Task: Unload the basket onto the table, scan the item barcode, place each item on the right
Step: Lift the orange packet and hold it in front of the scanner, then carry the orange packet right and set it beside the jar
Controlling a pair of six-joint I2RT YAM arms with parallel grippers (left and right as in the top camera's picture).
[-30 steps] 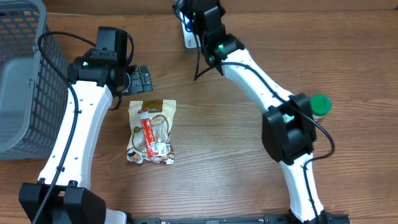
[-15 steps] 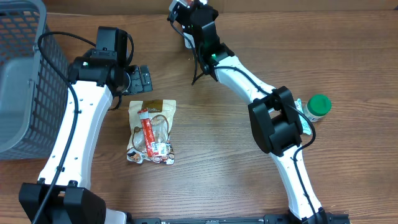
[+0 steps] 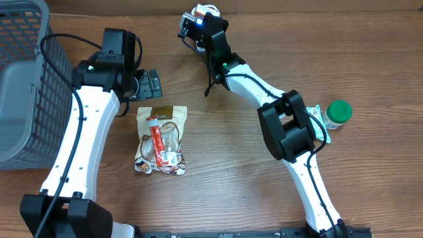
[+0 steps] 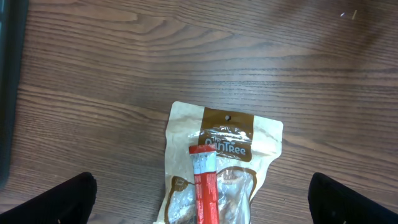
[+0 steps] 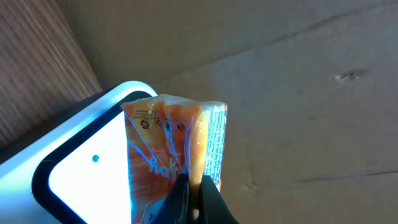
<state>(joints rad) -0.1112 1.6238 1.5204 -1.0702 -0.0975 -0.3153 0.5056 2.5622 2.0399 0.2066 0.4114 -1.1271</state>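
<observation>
Left gripper hangs with its jaws spread wide and empty, directly above the top edge of the brown-and-cream plastic snack pouch. The pouch lies flat on the wood-grain table with a red-and-white tube lying lengthwise on it. Far left of the pouch stands a grey mesh plastic basket.

Up and to the right of the pouch, at the table's far edge, the right gripper is pinched tight on the lower edge of a small orange foil packet. The packet is held against a white flat scanner with a black border, which casts blue light on it. Well to the right of the pouch stands a white bottle with a green cap. A plain brown board rises behind the table.
</observation>
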